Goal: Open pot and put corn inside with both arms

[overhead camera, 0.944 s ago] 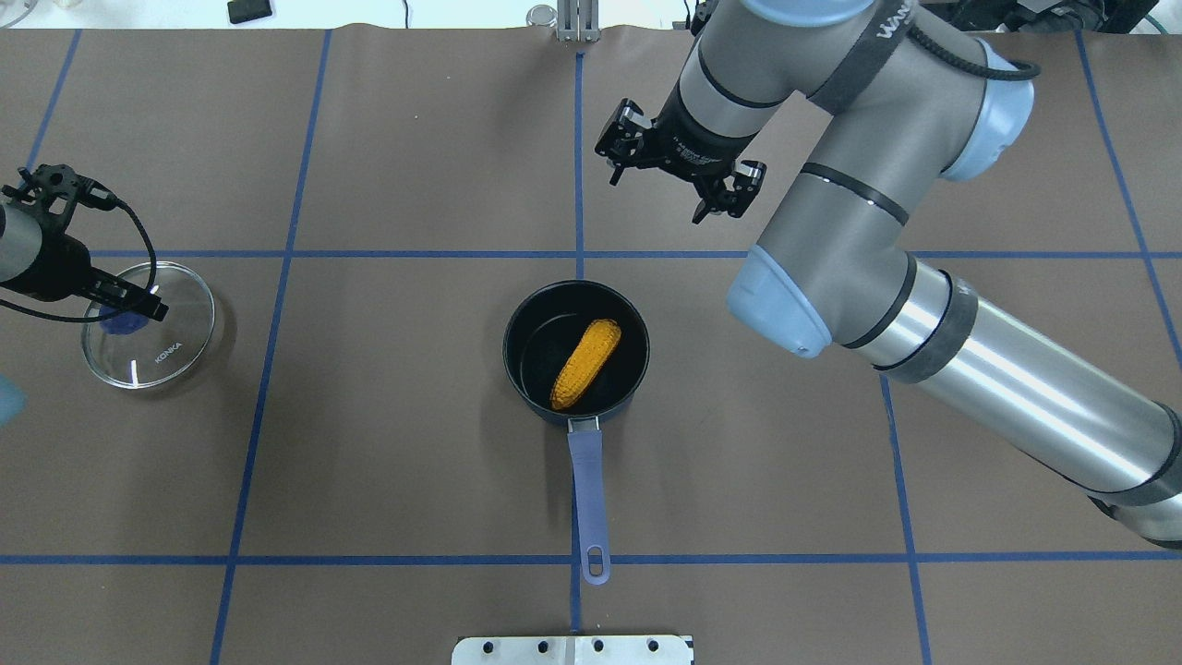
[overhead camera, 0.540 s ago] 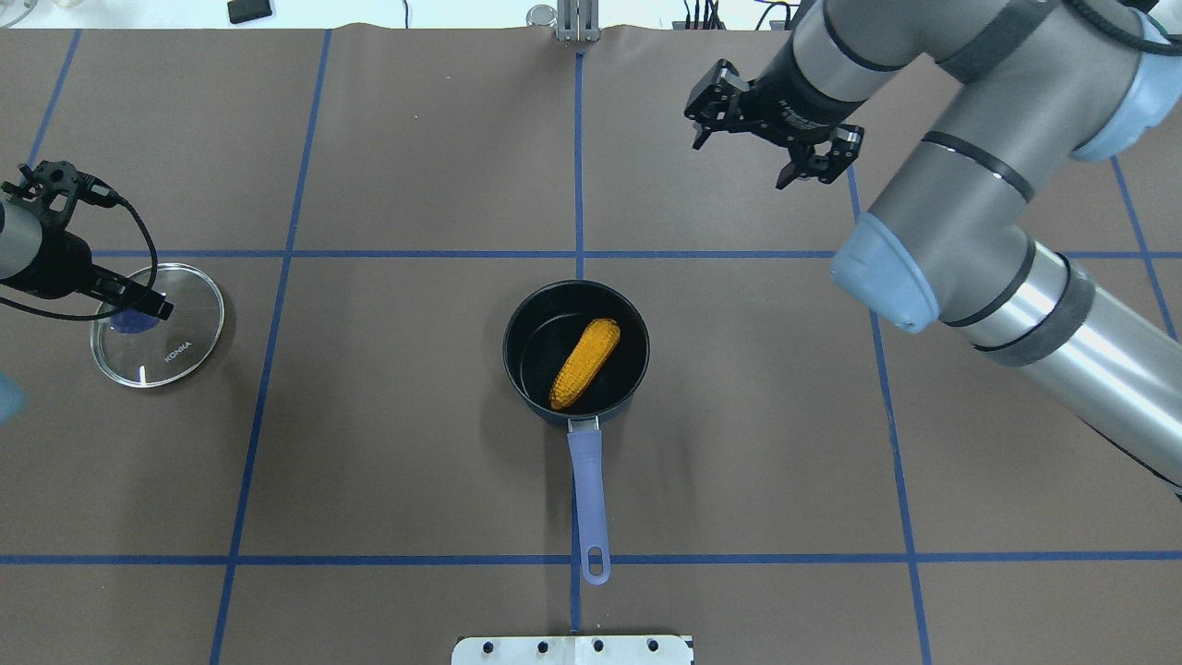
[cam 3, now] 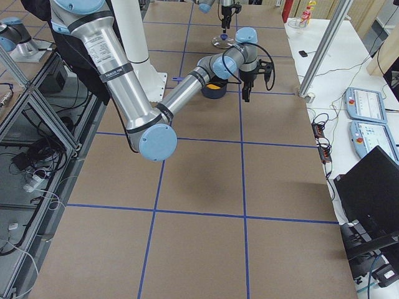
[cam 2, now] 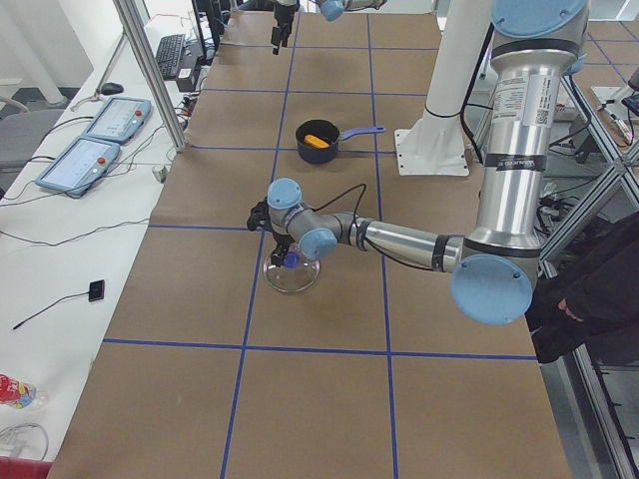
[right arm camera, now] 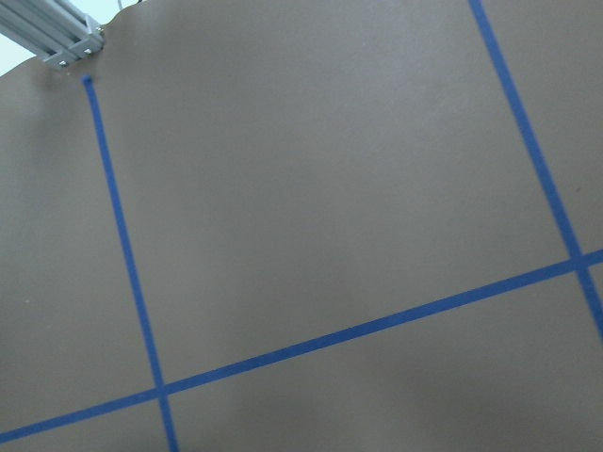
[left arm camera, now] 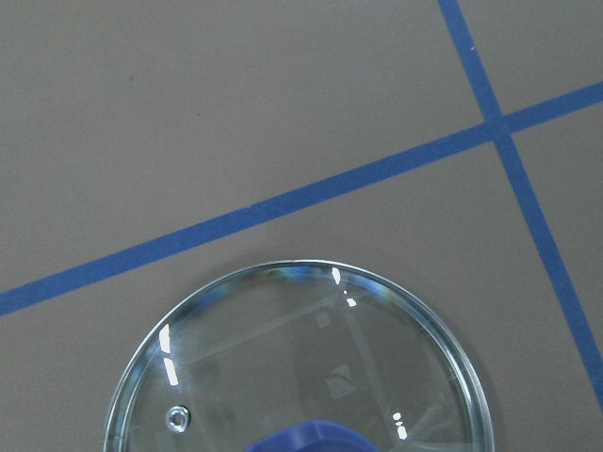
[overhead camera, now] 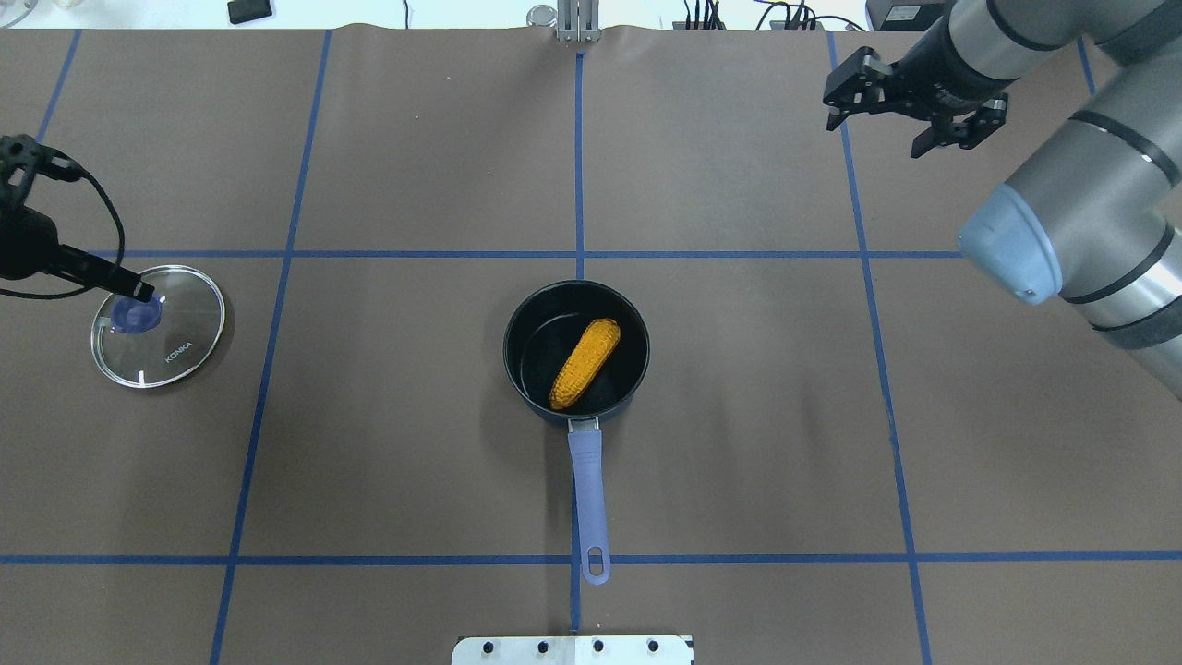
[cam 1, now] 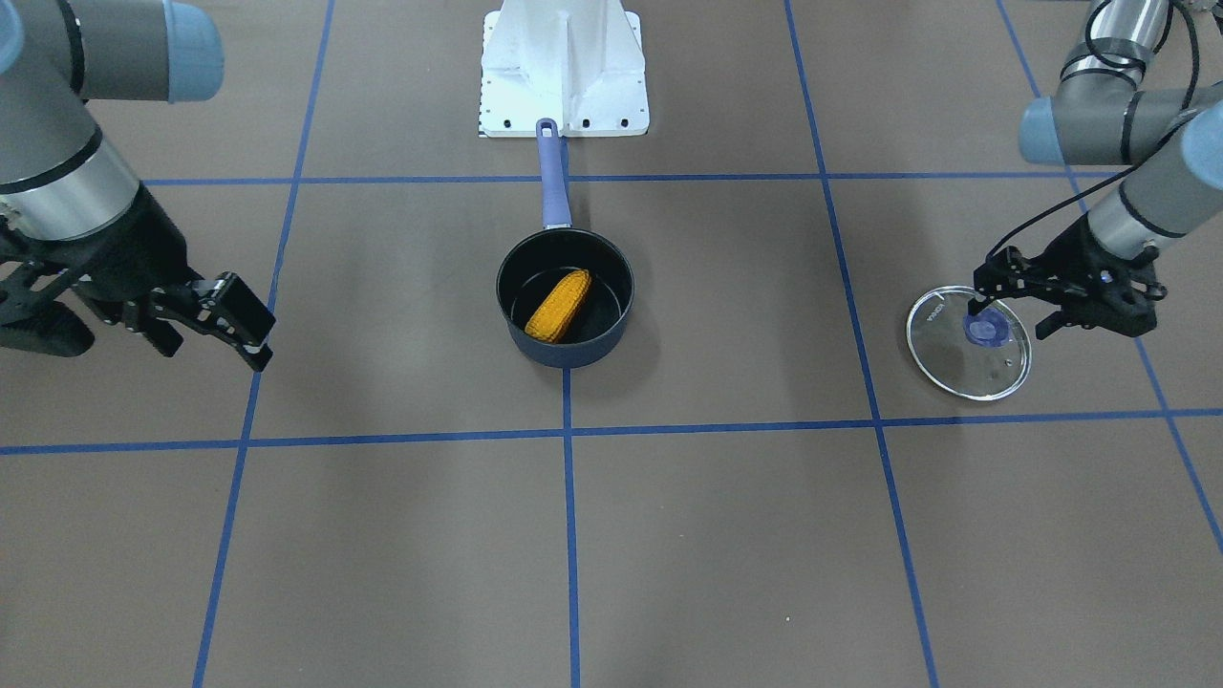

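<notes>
Inside pot, corn; left gripper over lid, seemingly apart; right gripper apart.

A brown table cover is marked into large squares by blue tape lines. On the white bench beside it lie two grey control tablets, a keyboard and a small black block. An aluminium post stands at the table's edge near the tablets. In the right-side view, a dark laptop stands open.
</notes>
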Available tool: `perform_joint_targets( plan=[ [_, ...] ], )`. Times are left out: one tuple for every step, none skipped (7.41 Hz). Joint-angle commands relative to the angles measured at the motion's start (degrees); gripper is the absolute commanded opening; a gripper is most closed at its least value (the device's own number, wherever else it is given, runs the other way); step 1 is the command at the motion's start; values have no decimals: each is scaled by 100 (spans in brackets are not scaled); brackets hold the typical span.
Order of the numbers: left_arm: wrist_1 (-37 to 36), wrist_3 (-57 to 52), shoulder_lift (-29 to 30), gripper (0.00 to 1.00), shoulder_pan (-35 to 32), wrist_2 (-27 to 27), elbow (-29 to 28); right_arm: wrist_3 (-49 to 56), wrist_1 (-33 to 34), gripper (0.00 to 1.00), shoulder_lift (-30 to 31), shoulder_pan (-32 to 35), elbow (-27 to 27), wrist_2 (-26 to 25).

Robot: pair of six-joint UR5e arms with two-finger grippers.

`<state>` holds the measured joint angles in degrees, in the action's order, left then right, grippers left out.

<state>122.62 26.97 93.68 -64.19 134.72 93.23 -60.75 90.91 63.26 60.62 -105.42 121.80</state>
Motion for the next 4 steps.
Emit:
perform_joint_targets(
  plan=[
    [-952,-1710,-7,98,-1423,879,-95,1960,-47,100,379,1008,466,735],
    [-1899,-2827,1,97,-1934,889,-95,2666,-47,100,580,1396,757,923],
    [-2640,-3708,62,98,-2383,881,-95,3474,-47,100,765,1713,882,986],
    [-3039,-4134,80,97,-2692,863,-95,3917,-47,100,906,2038,1048,1169]
  ],
)
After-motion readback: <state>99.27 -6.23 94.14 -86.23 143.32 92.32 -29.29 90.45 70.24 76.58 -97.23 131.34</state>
